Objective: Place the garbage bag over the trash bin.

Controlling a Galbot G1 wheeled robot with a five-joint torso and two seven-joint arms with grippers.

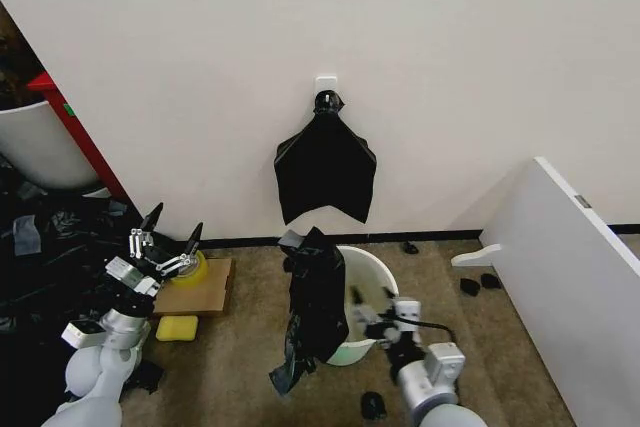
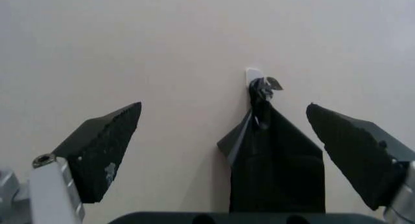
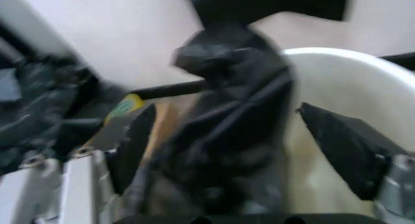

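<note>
The things are carried by a brownish carpeted floor (image 1: pixel 230 367). On it the trash bin (image 1: pixel 372 269) is stood, with the garbage bag (image 1: pixel 313 302) draped over its rim down to the floor. A cardboard piece (image 1: pixel 196 289), a yellow sponge (image 1: pixel 176 328) and small black scraps (image 1: pixel 470 287) are also laid there.

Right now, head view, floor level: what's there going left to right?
Left hand, open → flat brown cardboard piece → glossy black plastic garbage bag draped over the rim → round cream-white plastic trash bin → right hand → white panel.
</note>
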